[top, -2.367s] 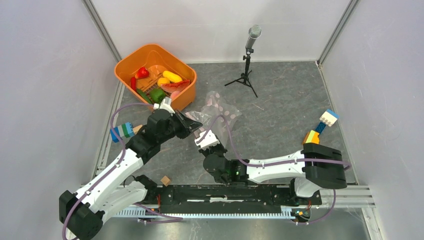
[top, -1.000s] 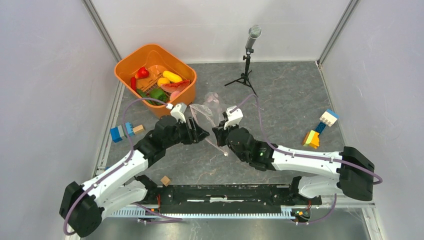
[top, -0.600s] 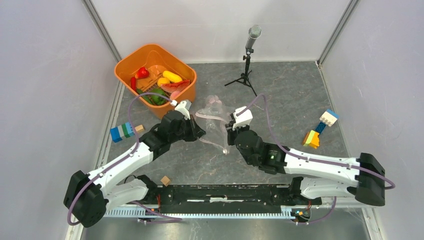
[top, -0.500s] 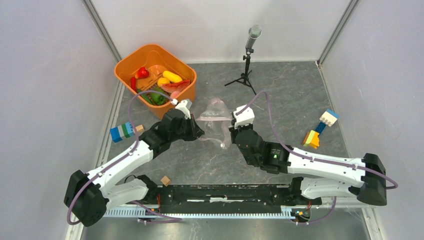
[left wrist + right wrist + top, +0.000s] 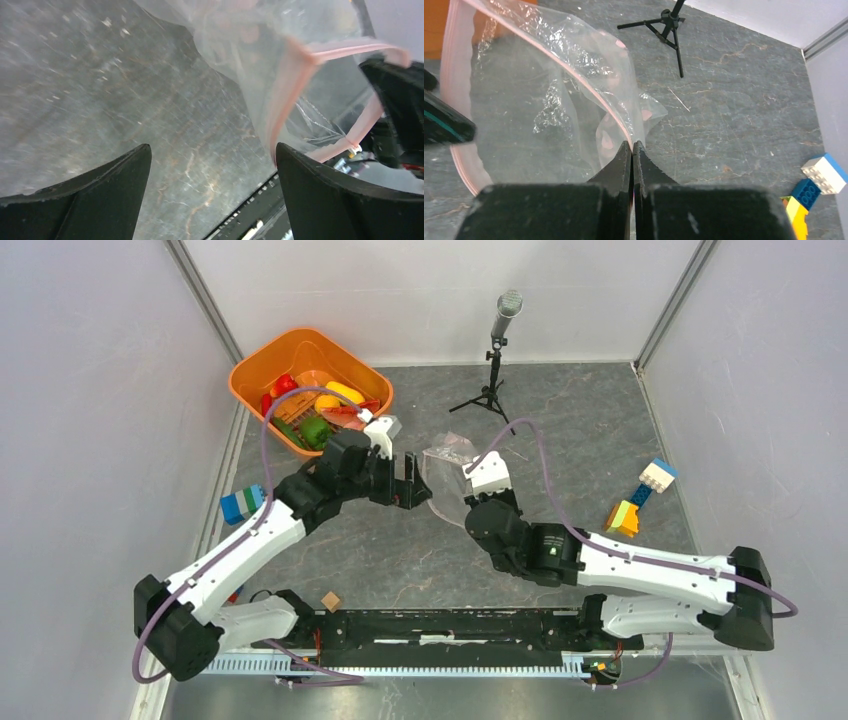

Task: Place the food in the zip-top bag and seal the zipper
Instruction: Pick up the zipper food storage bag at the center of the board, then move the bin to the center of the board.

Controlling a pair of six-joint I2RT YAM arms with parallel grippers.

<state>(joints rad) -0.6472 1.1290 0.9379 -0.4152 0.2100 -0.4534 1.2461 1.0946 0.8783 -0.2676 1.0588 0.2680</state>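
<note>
So the right gripper [image 5: 632, 144] is clamped tight on the mouth edge of the zip-top bag [image 5: 549, 100], right on the pink zipper [image 5: 345, 47], and it holds the bag up off the table [image 5: 580, 420] with the mouth gaping toward the left arm. The left gripper [image 5: 212, 150] is spread as wide as it goes with nothing between its fingers (the bag's edge hangs just beside one of them). All the food [image 5: 344, 393] sits in the orange basket [image 5: 300, 345], none in the bag.
</note>
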